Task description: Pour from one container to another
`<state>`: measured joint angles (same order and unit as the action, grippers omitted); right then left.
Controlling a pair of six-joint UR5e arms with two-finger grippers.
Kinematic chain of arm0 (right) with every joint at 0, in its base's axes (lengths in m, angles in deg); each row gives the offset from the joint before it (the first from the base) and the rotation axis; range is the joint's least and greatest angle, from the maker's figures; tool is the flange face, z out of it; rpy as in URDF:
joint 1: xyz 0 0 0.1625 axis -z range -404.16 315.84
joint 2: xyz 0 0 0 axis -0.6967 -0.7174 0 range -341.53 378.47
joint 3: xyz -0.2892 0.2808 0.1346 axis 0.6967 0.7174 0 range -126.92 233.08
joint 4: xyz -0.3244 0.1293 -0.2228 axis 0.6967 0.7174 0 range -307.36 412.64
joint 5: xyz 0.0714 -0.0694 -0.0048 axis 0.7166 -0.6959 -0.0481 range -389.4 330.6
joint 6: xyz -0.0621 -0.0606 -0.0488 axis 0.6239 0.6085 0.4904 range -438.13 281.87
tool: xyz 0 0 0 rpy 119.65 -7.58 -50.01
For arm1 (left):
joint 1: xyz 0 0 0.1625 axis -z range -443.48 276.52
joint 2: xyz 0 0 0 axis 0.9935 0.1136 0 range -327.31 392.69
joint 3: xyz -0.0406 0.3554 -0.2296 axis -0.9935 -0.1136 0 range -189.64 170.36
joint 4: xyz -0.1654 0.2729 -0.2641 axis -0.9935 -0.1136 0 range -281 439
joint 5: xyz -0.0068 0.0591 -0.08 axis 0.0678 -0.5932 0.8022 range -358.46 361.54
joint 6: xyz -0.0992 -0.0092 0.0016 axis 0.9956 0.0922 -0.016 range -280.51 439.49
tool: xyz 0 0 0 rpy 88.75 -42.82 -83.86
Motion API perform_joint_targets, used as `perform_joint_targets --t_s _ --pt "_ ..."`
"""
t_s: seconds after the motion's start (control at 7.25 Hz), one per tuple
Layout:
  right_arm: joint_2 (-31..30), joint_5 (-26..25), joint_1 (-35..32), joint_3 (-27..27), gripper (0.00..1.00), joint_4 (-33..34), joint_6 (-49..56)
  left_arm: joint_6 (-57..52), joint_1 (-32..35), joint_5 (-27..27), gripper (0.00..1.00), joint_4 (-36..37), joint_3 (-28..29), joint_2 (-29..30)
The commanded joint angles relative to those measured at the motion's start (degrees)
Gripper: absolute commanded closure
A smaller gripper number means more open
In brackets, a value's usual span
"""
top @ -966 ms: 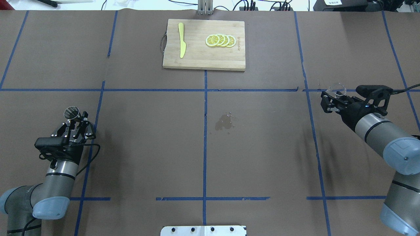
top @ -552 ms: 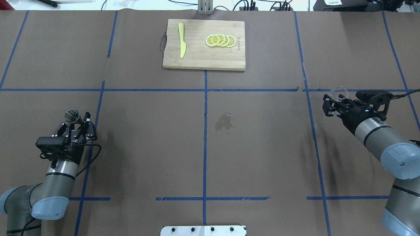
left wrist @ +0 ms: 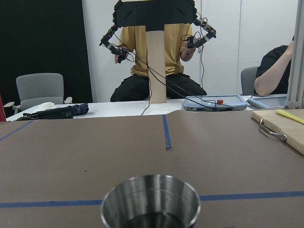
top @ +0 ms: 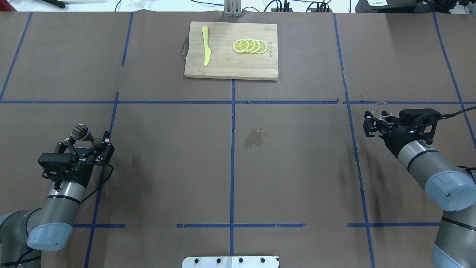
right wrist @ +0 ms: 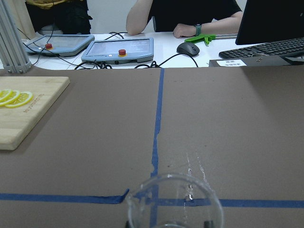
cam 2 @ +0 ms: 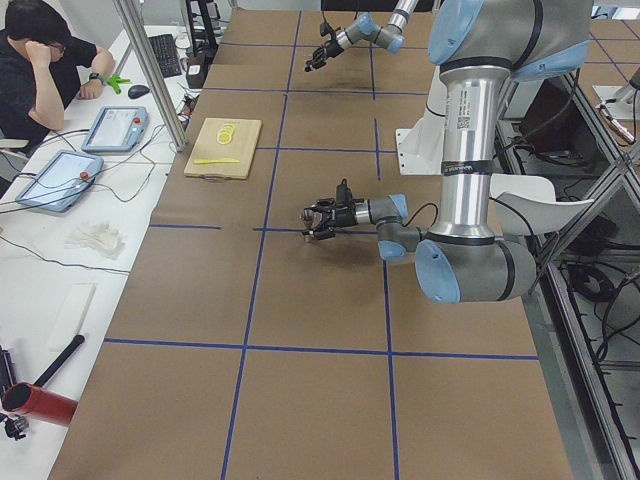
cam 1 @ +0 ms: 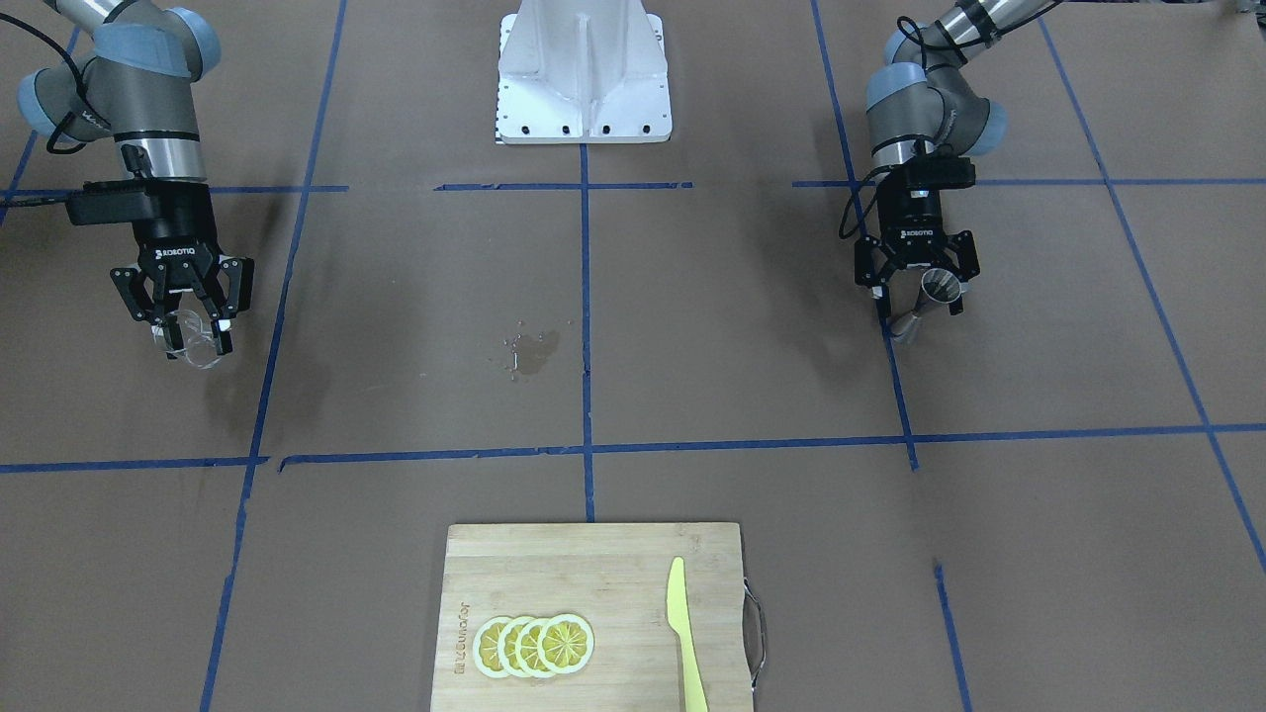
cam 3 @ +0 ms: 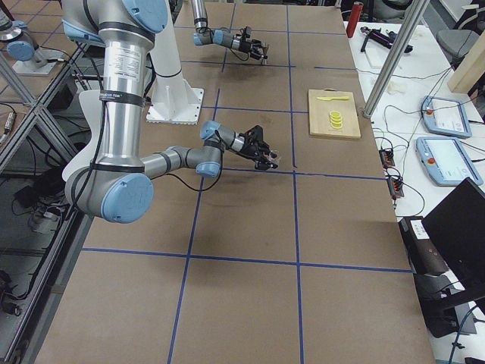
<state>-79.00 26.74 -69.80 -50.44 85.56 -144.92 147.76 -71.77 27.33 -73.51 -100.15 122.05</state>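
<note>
The small steel jigger [top: 80, 131] stands on the brown table at the left, between the spread fingers of my left gripper [top: 88, 143], which is open around it. Its rim fills the bottom of the left wrist view as the jigger [left wrist: 150, 202]. From the front, the jigger [cam 1: 922, 307] sits inside the left gripper [cam 1: 918, 300]. On the right, the clear glass cup [top: 383, 109] is held in my right gripper [top: 380, 120], low over the table. The cup [right wrist: 173, 202] looks empty. From the front, the cup [cam 1: 190, 348] hangs at the right gripper's [cam 1: 193, 336] fingertips.
A wooden cutting board [top: 223, 63] at the far middle carries lemon slices [top: 250, 45] and a yellow knife [top: 205, 45]. A wet patch [top: 254, 138] marks the table's centre. The robot's base plate [top: 230, 261] is at the near edge. People sit beyond the far edge.
My left gripper has opened wide and drawn back a little, leaving the jigger standing. My right gripper has moved slightly nearer and lower, with the glass cup still in it.
</note>
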Motion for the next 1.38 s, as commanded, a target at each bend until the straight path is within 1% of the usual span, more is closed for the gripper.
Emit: perform_joint_targets --t_s 0.0,0.14,0.28,0.55,0.69,0.83,1.1,1.24 --pt "0.0 -2.0 1.1 0.4 1.0 0.0 -1.1 -3.4 0.3 6.7 0.0 -0.2 -5.8 -4.9" --pt "0.0 -3.7 1.9 1.1 1.0 0.0 -1.1 -3.5 0.3 9.5 0.0 -0.2 -6.9 -7.1" --pt "0.0 -4.1 1.9 1.1 1.0 0.0 -1.1 -3.6 0.3 13.5 0.0 -0.2 -8.4 -7.8" --pt "0.0 -5.9 2.5 1.6 1.0 0.0 -1.1 -3.8 0.3 22.1 0.0 -0.2 -12.4 -11.8" --pt "-0.1 -6.6 2.9 1.8 1.0 0.0 -1.1 -3.8 0.4 26.6 0.0 -0.1 -15.4 -14.9" --pt "0.0 -7.0 3.1 2.4 1.0 0.0 -1.1 -3.8 0.5 30.2 0.0 -0.1 -17.2 -16.6" --pt "0.0 -8.6 4.7 4.0 1.0 0.0 -4.4 -3.9 3.1 38.0 0.0 0.7 -19.4 -17.2" --pt "0.0 -10.2 6.5 4.4 1.0 0.0 -5.6 -6.7 4.9 40.2 0.0 2.9 -21.9 -17.3"
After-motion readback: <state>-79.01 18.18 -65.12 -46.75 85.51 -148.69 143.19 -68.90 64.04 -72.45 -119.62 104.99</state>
